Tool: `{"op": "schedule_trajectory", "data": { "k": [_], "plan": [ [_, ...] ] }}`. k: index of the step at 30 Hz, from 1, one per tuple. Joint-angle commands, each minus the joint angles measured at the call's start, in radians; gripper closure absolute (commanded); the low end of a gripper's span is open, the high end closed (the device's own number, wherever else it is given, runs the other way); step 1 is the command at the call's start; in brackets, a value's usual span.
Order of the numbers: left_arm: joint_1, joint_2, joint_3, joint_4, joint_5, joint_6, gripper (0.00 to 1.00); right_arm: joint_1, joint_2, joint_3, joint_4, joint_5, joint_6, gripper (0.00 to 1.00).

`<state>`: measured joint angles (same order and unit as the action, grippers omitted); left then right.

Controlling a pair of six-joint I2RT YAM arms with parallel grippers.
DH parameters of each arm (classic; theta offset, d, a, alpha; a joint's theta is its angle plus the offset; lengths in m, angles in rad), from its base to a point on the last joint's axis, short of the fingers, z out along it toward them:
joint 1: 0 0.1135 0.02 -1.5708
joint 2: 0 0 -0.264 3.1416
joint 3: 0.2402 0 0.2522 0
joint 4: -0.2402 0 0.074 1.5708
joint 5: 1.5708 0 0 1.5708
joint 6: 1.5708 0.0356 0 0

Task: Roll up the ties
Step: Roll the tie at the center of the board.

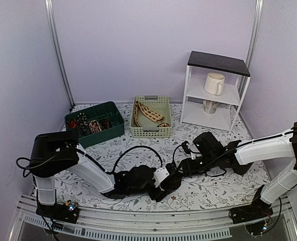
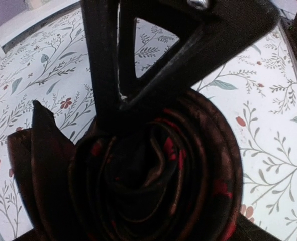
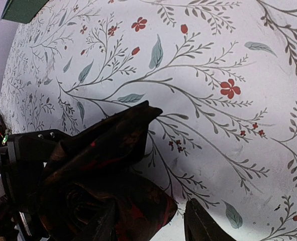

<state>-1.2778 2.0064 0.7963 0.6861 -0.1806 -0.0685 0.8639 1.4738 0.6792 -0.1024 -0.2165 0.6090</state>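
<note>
A dark brown-black tie (image 2: 158, 181) with red markings is wound into a thick coil on the floral tablecloth, its pointed end (image 3: 138, 118) sticking out to one side. In the top view both grippers meet over it at the table's near middle. My left gripper (image 1: 166, 185) stands wide around the coil, which fills its wrist view; its own fingers are hidden. My right gripper (image 3: 148, 228) has one finger sunk in the coil's middle (image 2: 103, 65) and the other close against its outer side, with the coil's wall between them. A beige tie (image 1: 147, 113) lies in the cream basket.
A green bin (image 1: 115, 131) at the back left holds small rolled coils (image 1: 90, 124). The cream basket (image 1: 151, 133) stands beside it. A white shelf (image 1: 217, 61) at the back right carries a mug (image 1: 214, 83) and a cup (image 1: 210, 106). Cables loop over the cloth near both wrists.
</note>
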Motion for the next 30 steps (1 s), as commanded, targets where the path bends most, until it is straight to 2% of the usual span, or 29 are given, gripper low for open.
{"op": "schedule_trajectory", "data": {
  "k": [1, 12, 16, 22, 30],
  "plan": [
    [0.014, -0.030, 0.022, -0.036, 0.009, 0.034, 0.17, 0.003, -0.001, -0.008, 0.000, 0.014, -0.002, 0.54],
    [0.058, -0.064, 0.109, -0.160, 0.166, 0.034, 0.19, 0.004, 0.004, -0.005, 0.000, 0.017, -0.005, 0.54],
    [0.062, -0.050, 0.161, -0.230, 0.162, 0.046, 0.22, 0.003, 0.005, -0.001, -0.003, 0.019, -0.004, 0.54],
    [0.071, -0.049, 0.173, -0.270, 0.160, 0.055, 0.22, 0.003, 0.005, 0.000, -0.007, 0.025, -0.006, 0.54],
    [0.088, 0.004, 0.139, -0.240, 0.187, 0.062, 0.27, -0.001, -0.035, 0.003, -0.006, 0.037, 0.028, 0.54]
  ]
}}
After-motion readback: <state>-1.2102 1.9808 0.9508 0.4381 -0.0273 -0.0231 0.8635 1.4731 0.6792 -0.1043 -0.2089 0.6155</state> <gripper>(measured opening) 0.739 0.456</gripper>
